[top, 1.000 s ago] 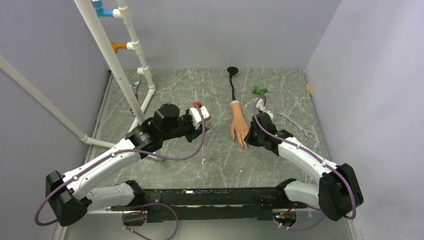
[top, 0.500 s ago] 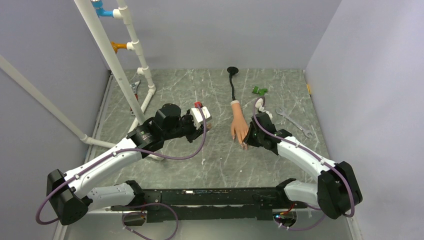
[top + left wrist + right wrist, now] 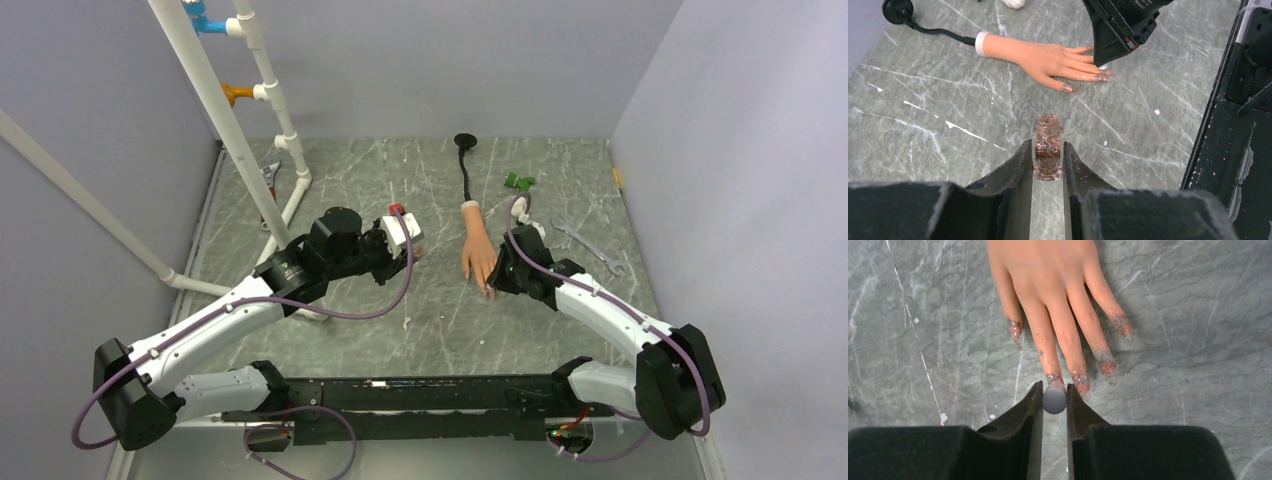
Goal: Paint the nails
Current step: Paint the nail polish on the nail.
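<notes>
The peach mannequin hand lies flat at the table's middle, fingers toward the arms. Its nails carry glittery brown polish. My right gripper is shut on a grey round brush cap. The cap sits right at the tip of a middle finger, over the nail; the brush itself is hidden under the cap. My left gripper is shut on a small clear bottle of brown glitter polish, open at the top. It holds the bottle to the left of the hand, well apart from it.
A white pipe frame stands at the back left. A black cable with a round foot runs from the hand's wrist to the back. A green piece and a metal wrench lie at the back right.
The left gripper with the bottle has shifted very slightly. The right gripper has stayed at the fingertips.
</notes>
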You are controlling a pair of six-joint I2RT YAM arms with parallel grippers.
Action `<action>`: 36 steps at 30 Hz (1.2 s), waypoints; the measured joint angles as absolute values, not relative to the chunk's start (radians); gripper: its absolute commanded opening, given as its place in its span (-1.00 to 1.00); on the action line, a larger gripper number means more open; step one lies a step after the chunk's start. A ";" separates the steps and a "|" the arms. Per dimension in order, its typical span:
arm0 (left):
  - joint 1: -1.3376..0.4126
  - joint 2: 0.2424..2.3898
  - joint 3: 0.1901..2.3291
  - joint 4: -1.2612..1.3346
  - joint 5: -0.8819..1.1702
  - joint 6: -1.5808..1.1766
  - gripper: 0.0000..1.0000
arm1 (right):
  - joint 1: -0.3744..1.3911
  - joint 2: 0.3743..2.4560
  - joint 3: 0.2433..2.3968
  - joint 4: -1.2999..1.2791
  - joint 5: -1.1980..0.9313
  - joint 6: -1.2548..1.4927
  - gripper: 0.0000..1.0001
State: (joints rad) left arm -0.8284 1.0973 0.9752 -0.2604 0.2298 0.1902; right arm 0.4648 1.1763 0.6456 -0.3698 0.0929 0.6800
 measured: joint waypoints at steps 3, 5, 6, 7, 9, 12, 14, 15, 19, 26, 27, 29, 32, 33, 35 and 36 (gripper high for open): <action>-0.828 1.097 0.975 -0.260 0.230 0.190 -1.00 | 0.465 1.176 0.646 -0.370 0.087 0.680 -1.00; -0.828 1.097 0.975 -0.260 0.230 0.190 -1.00 | 0.464 1.176 0.646 -0.370 0.082 0.680 -1.00; -0.828 1.097 0.975 -0.260 0.230 0.191 -1.00 | 0.464 1.176 0.646 -0.370 0.079 0.680 -1.00; -0.828 1.097 0.975 -0.260 0.230 0.190 -1.00 | 0.464 1.176 0.646 -0.370 0.076 0.680 -1.00; -0.828 1.097 0.975 -0.260 0.230 0.190 -1.00 | 0.464 1.176 0.645 -0.370 0.073 0.680 -1.00; -0.828 1.098 0.975 -0.260 0.230 0.190 -1.00 | 0.464 1.176 0.644 -0.370 0.071 0.680 -1.00; -0.828 1.098 0.975 -0.260 0.230 0.190 -1.00 | 0.464 1.176 0.644 -0.370 0.071 0.680 -1.00; -0.828 1.099 0.975 -0.260 0.230 0.190 -1.00 | 0.464 1.176 0.644 -0.370 0.070 0.680 -1.00; -0.828 1.104 0.975 -0.260 0.230 0.190 -1.00 | 0.464 1.174 0.641 -0.370 0.070 0.680 -1.00; -0.828 1.108 0.975 -0.260 0.230 0.191 -1.00 | 0.464 1.135 0.627 -0.374 0.073 0.681 -1.00; -0.828 1.109 0.975 -0.261 0.230 0.190 -1.00 | 0.464 1.129 0.626 -0.374 0.073 0.682 -1.00; -0.828 1.110 0.975 -0.261 0.230 0.191 -1.00 | 0.464 1.109 0.618 -0.373 0.076 0.684 -1.00; -0.828 1.110 0.975 -0.261 0.230 0.190 -1.00 | 0.464 1.078 0.604 -0.374 0.079 0.685 -1.00; -0.828 1.110 0.975 -0.261 0.230 0.190 -1.00 | 0.464 1.076 0.604 -0.374 0.080 0.685 -1.00; -0.829 1.110 0.975 -0.261 0.230 0.190 -1.00 | 0.464 1.077 0.604 -0.373 0.081 0.685 -1.00; -0.829 1.110 0.975 -0.261 0.230 0.191 -1.00 | 0.464 1.079 0.604 -0.374 0.081 0.685 -1.00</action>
State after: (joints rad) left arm -0.8288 1.1103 0.9752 -0.2607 0.2298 0.1905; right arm 0.4641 1.0786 0.6041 -0.3737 0.0811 0.6846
